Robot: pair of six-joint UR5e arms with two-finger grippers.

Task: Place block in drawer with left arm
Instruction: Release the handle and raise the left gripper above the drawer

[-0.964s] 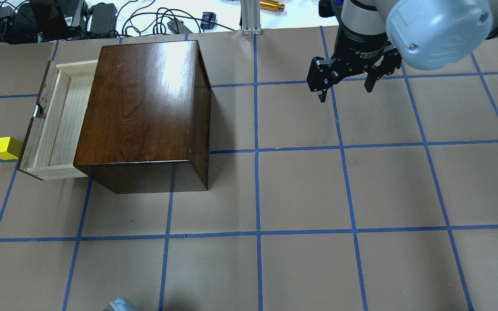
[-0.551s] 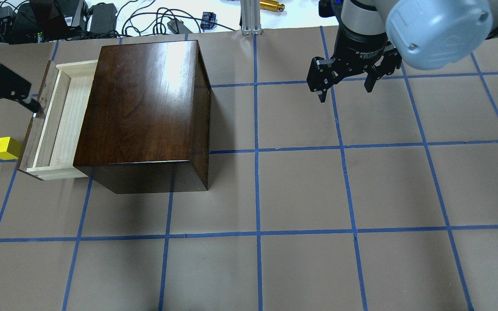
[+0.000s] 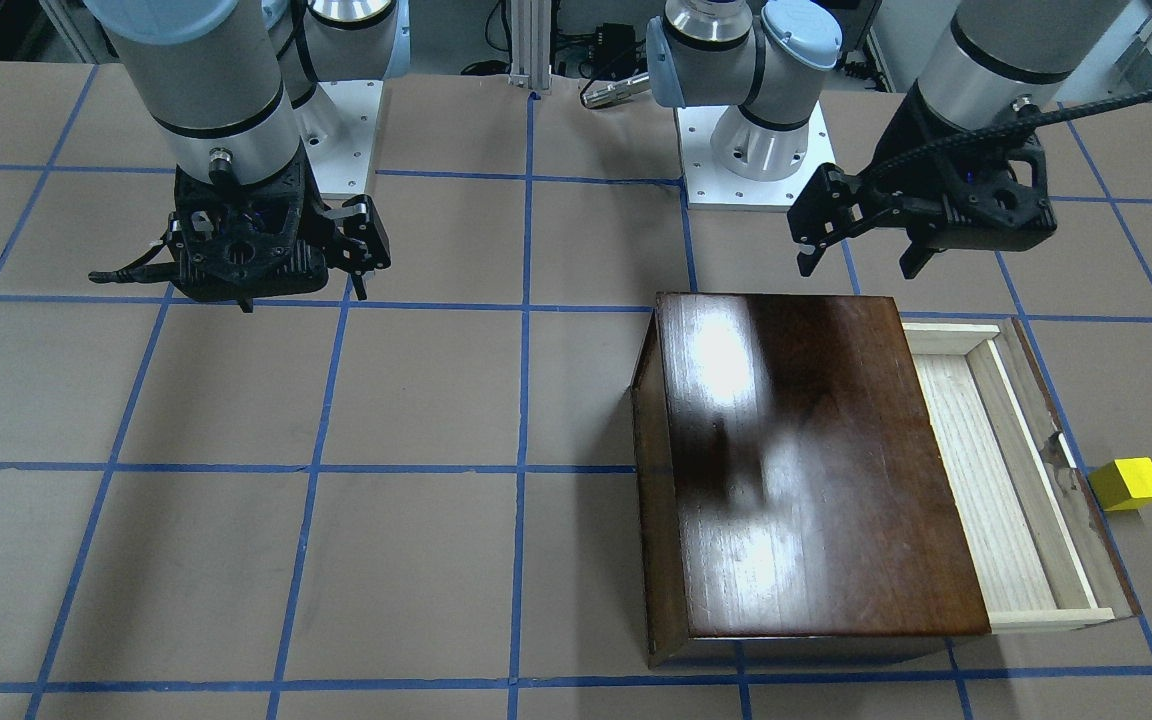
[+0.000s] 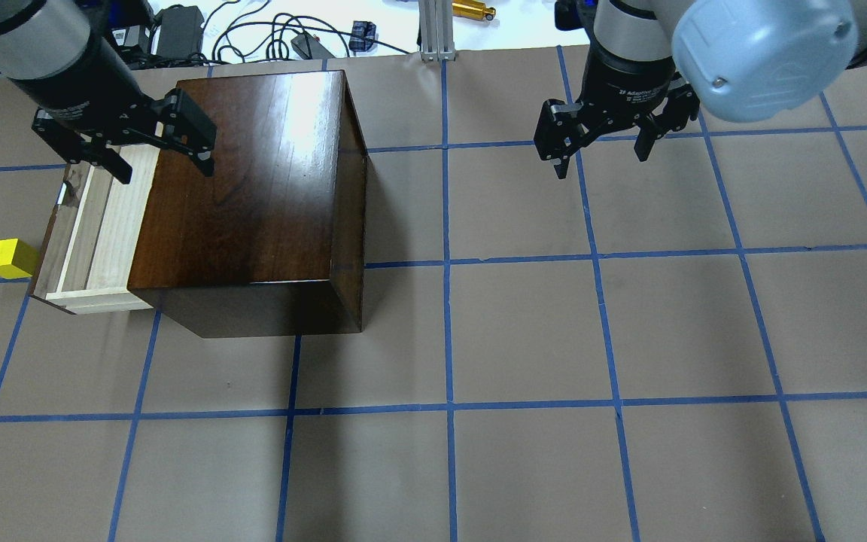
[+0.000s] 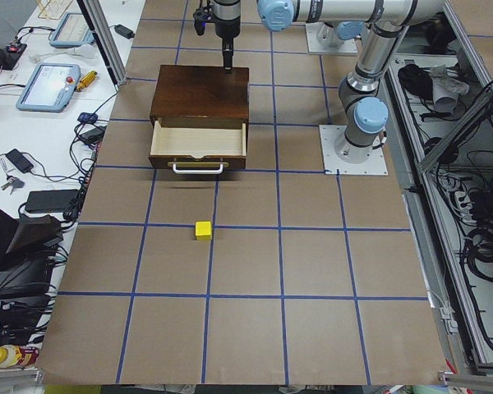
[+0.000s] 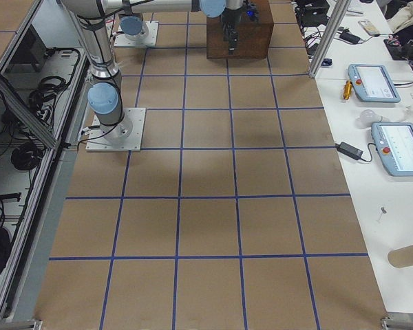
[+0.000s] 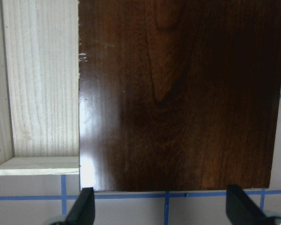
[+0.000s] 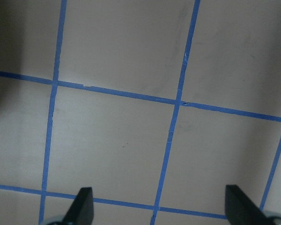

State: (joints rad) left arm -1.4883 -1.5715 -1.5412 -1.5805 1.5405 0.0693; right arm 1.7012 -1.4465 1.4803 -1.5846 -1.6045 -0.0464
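Front view: your left hand [image 3: 858, 266], spread wide, hangs above where the open drawer [image 3: 996, 470] leaves the box [image 3: 806, 460]. Overhead: the block [image 4: 8, 257] lies on the blue-taped tabletop [image 4: 524, 339] in front of the drawer, apart from it. The right hand [image 4: 600, 162], equally wide, hovers well away.

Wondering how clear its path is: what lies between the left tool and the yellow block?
The open drawer, seen in the overhead view: the left tool hangs over the box corner, the block lies beyond the drawer's front.
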